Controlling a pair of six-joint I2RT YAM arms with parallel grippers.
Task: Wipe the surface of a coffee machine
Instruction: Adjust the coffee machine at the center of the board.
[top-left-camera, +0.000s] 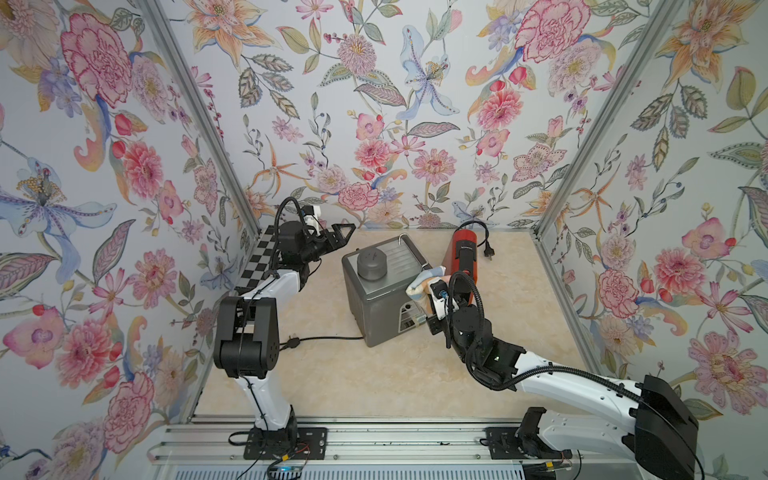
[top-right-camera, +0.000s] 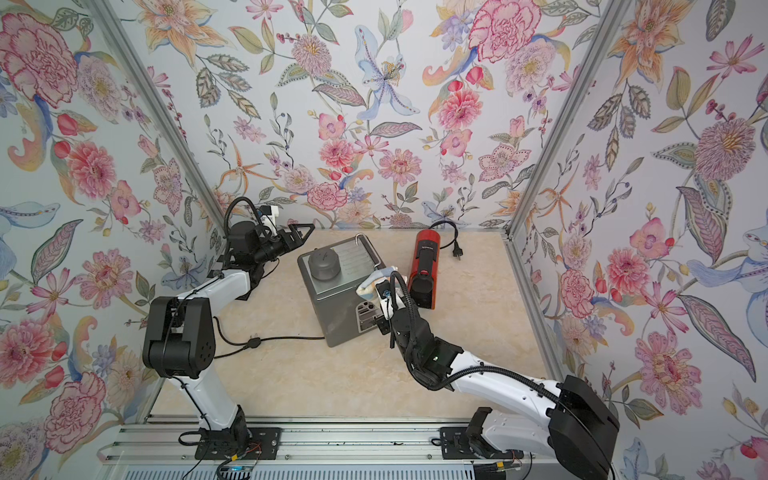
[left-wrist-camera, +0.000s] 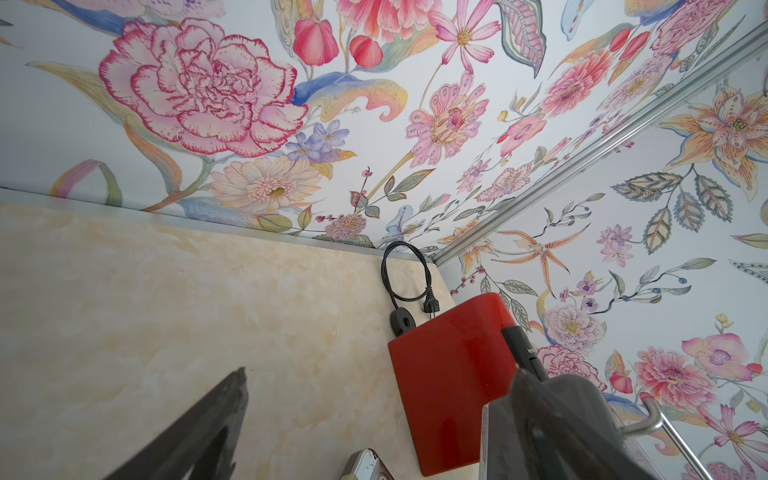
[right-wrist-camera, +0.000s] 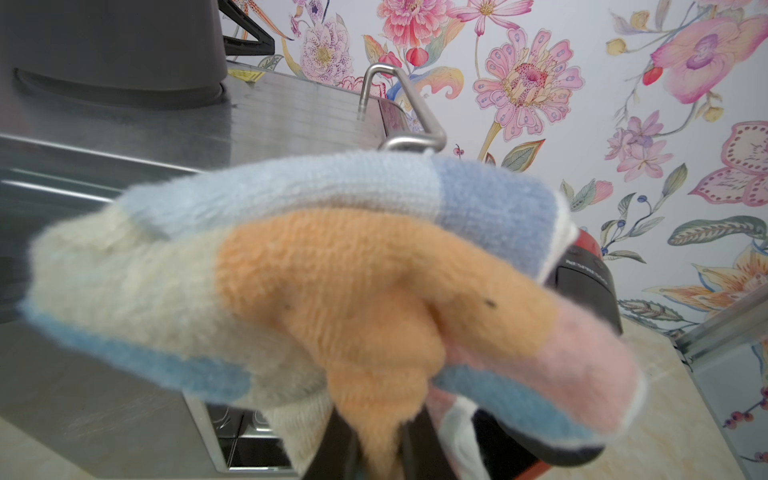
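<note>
The left fingers (left-wrist-camera: 187, 440) stand wide apart with nothing between them. They hang above the tabletop (top-left-camera: 374, 386), and a checkered board (top-left-camera: 255, 266) leans at the wall behind their wrist.

Just beyond their tips, apart from them, stands the grey coffee machine (top-left-camera: 374, 307), a steel box between the two pairs of fingers. On its top, on the side nearer the left fingers, sits a round dark cap (top-left-camera: 372, 264). A black cable (top-left-camera: 328, 338) runs from the machine's foot across the tabletop, back below the left fingers toward that arm.

The right fingers (right-wrist-camera: 332, 449) are clamped on a cloth (right-wrist-camera: 332, 291), a fluffy one in blocks of blue, cream, orange and pink. It bunches up over them, so in both top views their tips are hidden. The cloth lies against the upper edge of the grey coffee machine, on the side facing the right fingers and above its front panel (top-left-camera: 409, 318). A thin metal rail (right-wrist-camera: 415, 112) edges the steel top just past the cloth.

On the far side of the right fingers from the grey box stands a red coffee machine (top-left-camera: 461, 257), just beside the cloth's outer end; whether the two touch I cannot tell. Beyond it a cord (top-left-camera: 478, 230) loops, and its plug (top-left-camera: 489, 253) lies on the tabletop.
</note>
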